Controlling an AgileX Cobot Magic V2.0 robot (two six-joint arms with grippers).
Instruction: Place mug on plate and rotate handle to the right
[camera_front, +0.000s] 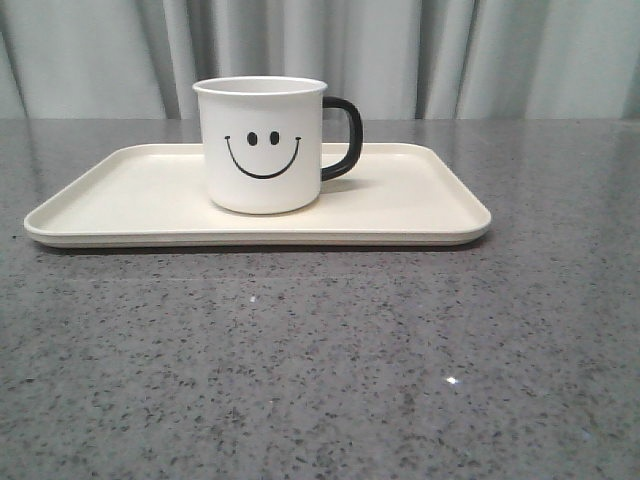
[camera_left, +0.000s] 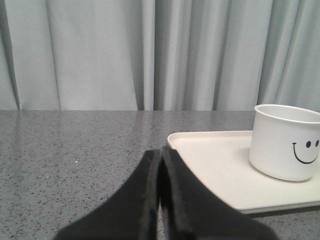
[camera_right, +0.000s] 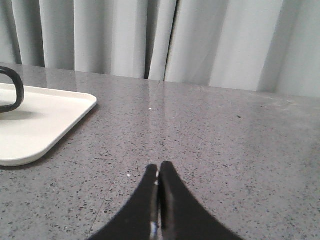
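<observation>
Mug (camera_front: 262, 145) stands upright on the plate (camera_front: 120, 205), a little left of centre in your front view, its base fully inside the low rim; the smiley face looks straight at the camera, and the black handle (camera_front: 345, 138) sticks out toward the right of the frame, just above the plate's far edge. You see the plate lying flat on the grey speckled bench (camera_front: 320, 360), long side across the middle of the picture, with pale curtains (camera_front: 500, 55) filling the top of the frame behind it.

Neither arm appears in your front view. In the left wrist view, the left gripper (camera_left: 160, 152) sits at the bottom centre, its two dark fingers (camera_left: 142, 200) pressed together with nothing between them; it is over bare bench just beside the plate's near corner, and the mug shows at the right edge of that frame, clear of the fingers. In the right wrist view, the right gripper (camera_right: 159, 167) is likewise at bottom centre, fingers (camera_right: 175, 210) closed flat against each other and holding nothing; the plate's rounded corner and a sliver of the handle lie at the left edge of the frame, well apart from the fingertips.
</observation>
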